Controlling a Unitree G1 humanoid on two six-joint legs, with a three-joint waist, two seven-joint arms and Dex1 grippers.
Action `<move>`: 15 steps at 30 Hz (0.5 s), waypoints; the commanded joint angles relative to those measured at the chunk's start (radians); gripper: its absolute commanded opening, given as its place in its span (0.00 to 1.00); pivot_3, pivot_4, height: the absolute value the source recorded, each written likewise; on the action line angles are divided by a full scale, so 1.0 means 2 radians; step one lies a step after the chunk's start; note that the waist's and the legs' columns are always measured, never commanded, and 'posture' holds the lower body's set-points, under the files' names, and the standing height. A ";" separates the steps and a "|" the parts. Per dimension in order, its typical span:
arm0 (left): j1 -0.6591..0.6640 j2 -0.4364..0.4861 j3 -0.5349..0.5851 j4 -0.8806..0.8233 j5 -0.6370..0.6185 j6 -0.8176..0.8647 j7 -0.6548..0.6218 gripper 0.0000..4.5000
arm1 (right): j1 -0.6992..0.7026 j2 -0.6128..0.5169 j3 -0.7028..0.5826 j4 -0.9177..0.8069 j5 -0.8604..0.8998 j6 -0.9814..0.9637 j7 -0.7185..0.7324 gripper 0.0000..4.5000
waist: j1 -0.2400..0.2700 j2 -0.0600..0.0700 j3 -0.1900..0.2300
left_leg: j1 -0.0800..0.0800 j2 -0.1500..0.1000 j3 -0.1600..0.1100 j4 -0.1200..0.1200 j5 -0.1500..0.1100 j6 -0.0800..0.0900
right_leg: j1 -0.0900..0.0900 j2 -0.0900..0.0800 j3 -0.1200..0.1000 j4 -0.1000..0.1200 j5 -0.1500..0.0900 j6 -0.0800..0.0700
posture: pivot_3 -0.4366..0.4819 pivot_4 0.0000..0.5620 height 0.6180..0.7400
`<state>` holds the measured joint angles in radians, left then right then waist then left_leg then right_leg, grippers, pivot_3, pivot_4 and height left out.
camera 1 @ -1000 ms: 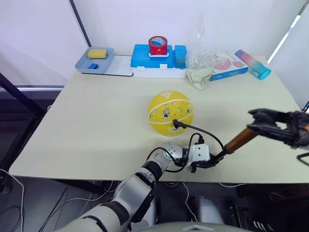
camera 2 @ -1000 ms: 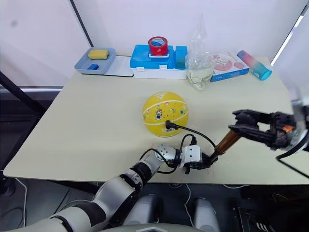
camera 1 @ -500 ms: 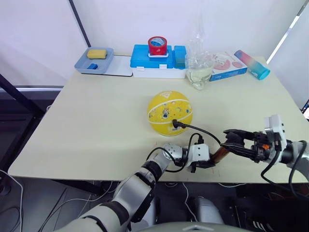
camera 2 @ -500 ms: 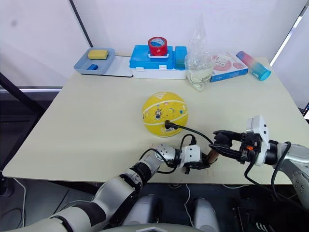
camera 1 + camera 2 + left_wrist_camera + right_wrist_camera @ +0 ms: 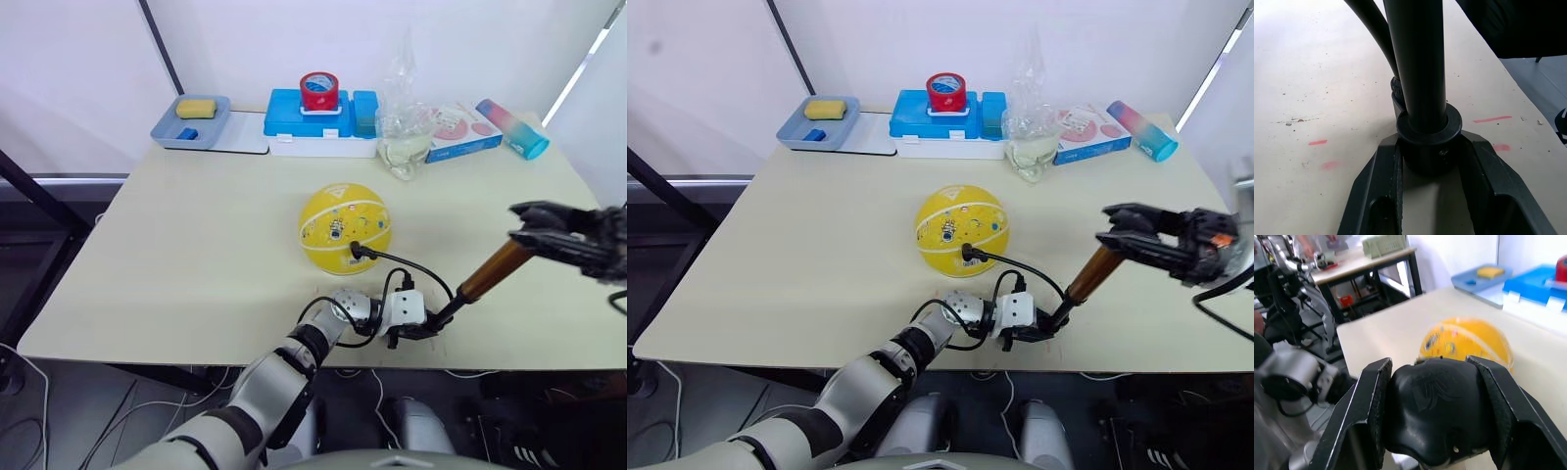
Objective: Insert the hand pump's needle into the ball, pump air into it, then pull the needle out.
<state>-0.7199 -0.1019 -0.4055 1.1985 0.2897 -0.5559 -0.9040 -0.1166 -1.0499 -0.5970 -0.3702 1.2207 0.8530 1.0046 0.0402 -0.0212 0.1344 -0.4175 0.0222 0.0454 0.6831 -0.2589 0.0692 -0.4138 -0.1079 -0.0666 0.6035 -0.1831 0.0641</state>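
The yellow ball (image 5: 344,227) with white seams rests mid-table. The black fitting (image 5: 359,250) of the needle is plugged into the ball's near side, and the pin itself is hidden inside. A thin black hose (image 5: 416,268) curves from it to the hand pump's base. The hand pump (image 5: 493,271) slants up to the right, its gold barrel drawn out. My left gripper (image 5: 421,330) is shut on the pump's black base cap (image 5: 1426,142) at the table's front edge. My right gripper (image 5: 524,233) is shut on the pump's black handle (image 5: 1432,404).
Along the back edge stand a blue tray (image 5: 176,132) with a yellow sponge, a blue box (image 5: 289,117) topped by a red tape roll (image 5: 320,90), a clear plastic bag (image 5: 403,132), a pink-and-blue carton (image 5: 460,132) and a blue-pink tube (image 5: 513,128).
My right gripper pushed the handle down toward the base half a second ago and has now pulled it back up and out to the right. The left gripper and ball stayed put.
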 commanded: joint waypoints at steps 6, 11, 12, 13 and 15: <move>0.020 0.012 -0.023 0.038 0.031 0.024 -0.006 0.25 | -0.050 -0.032 -0.053 0.022 0.044 0.033 -0.026 0.43 | 0.001 0.002 0.001 | -0.001 0.000 0.000 0.000 0.000 0.000 | -0.001 0.000 0.000 0.000 0.000 0.000 | 0.48 0.27 1.00; 0.019 0.008 -0.024 0.038 0.031 0.025 -0.003 0.25 | 0.038 0.017 0.027 -0.016 -0.081 -0.028 -0.005 0.43 | 0.002 -0.001 0.000 | -0.002 0.000 0.000 0.000 0.000 0.000 | -0.001 0.000 0.000 0.000 0.001 -0.001 | 0.48 0.27 1.00; 0.019 0.008 -0.024 0.038 0.031 0.025 -0.003 0.25 | 0.055 0.024 0.048 -0.019 -0.113 -0.051 0.002 0.43 | 0.001 -0.002 0.000 | -0.002 0.000 -0.001 0.000 0.000 0.000 | -0.001 0.000 -0.001 0.000 0.000 0.000 | 0.48 0.27 1.00; 0.019 0.007 -0.024 0.037 0.031 0.025 -0.003 0.25 | 0.067 0.030 0.064 -0.018 -0.137 -0.070 0.007 0.43 | 0.000 -0.002 0.000 | -0.002 0.000 -0.001 0.000 0.000 0.000 | -0.001 0.000 -0.001 0.000 0.000 0.000 | 0.48 0.27 1.00; 0.020 0.007 -0.024 0.037 0.031 0.025 -0.003 0.25 | 0.083 0.043 0.098 -0.009 -0.185 -0.112 0.013 0.43 | -0.001 -0.002 -0.001 | 0.000 0.000 0.000 0.000 0.000 0.000 | 0.000 0.000 0.000 0.000 0.000 0.000 | 0.48 0.27 1.00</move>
<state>-0.7205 -0.1035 -0.4041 1.2039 0.2869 -0.5458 -0.8994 0.0276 -0.9634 -0.4553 -0.4056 0.9817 0.6792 1.0410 0.0385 -0.0252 0.1326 -0.4167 0.0220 0.0452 0.6835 -0.2589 0.0693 -0.4125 -0.1075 -0.0668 0.6025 -0.1831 0.0651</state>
